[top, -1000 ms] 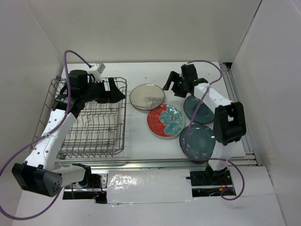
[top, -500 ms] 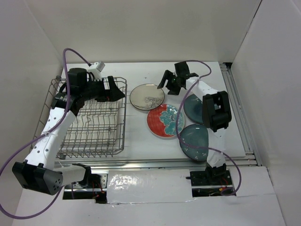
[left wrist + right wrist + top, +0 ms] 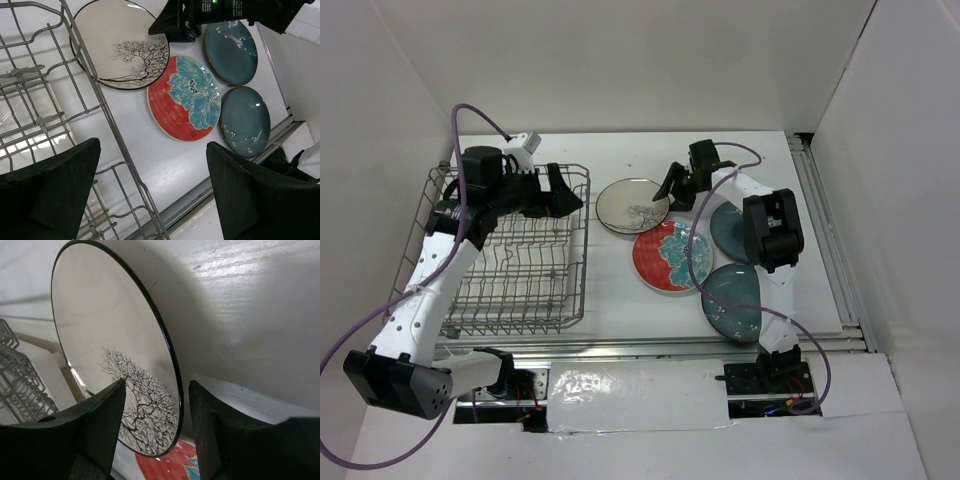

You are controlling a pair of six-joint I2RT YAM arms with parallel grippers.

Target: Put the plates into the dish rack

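1. Step in hand: pickup of cream plate (image 3: 632,205), which lies flat on counter (image 3: 620,290) beside dish rack (image 3: 582,240).
2. Jaws of right gripper (image 3: 678,188) are apart, straddling its rim; jaws of left gripper (image 3: 152,150) are spread wide above rack.
3. Next, likely: clench, lift, carry rackward.

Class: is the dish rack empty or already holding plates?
Empty. Only bare wires show inside the dish rack; all four plates lie flat on the table beside it.

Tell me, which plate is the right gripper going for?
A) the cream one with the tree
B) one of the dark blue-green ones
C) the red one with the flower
A: in the right wrist view, the right gripper has its open fingers on either side of the rim of the cream plate.
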